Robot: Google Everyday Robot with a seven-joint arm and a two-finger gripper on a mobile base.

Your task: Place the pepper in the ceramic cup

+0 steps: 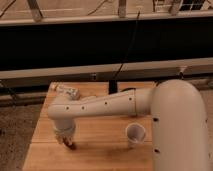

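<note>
wooden table (pixel 100 150) | dark wall panel (pixel 75 45) | pincer (pixel 67 142) low left

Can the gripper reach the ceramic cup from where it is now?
Probably yes. The gripper is low at the table's front left, and only bare wood lies between it and the ceramic cup to its right.

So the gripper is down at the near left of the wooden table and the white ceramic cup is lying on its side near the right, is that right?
Not quite. The camera view shows the ceramic cup standing upright, its open mouth facing up, not on its side. The rest holds: the gripper is low at the near left of the wooden table, and the cup is near the right.
</note>
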